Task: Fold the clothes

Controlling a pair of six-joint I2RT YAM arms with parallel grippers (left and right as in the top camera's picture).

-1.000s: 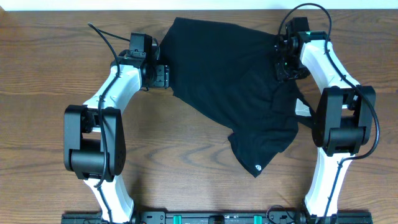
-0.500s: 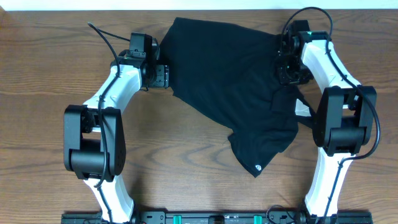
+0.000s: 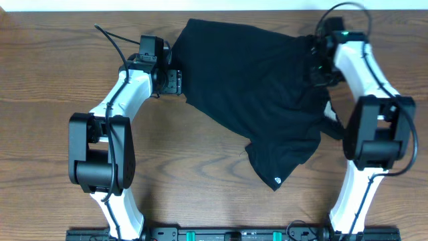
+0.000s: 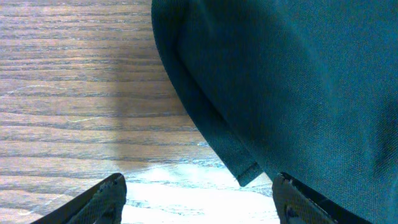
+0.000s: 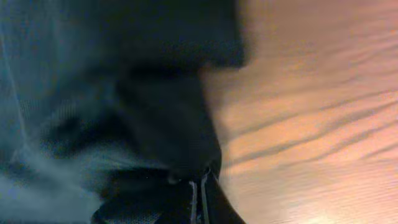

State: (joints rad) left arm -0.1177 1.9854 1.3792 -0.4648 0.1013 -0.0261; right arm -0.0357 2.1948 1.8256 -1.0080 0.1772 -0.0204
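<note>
The black shirt [image 3: 247, 80] lies spread and rumpled across the back middle of the wooden table, one end reaching forward with a small white logo mark [image 3: 277, 179]. My left gripper [image 3: 177, 82] sits at the shirt's left edge. In the left wrist view it [image 4: 199, 202] is open, with a hemmed corner of the shirt [image 4: 298, 81] just in front of its right finger. My right gripper [image 3: 318, 67] is at the shirt's right edge. In the right wrist view it [image 5: 200, 186] is shut on bunched black fabric [image 5: 124, 93].
The bare wooden table [image 3: 53, 100] surrounds the shirt. Its back edge [image 3: 67, 11] runs close behind both grippers. A black cable [image 3: 110, 39] loops off the left arm.
My right gripper has moved to the right with the shirt's edge in it, pulling the folded-over right side outward. The left arm has not moved.
</note>
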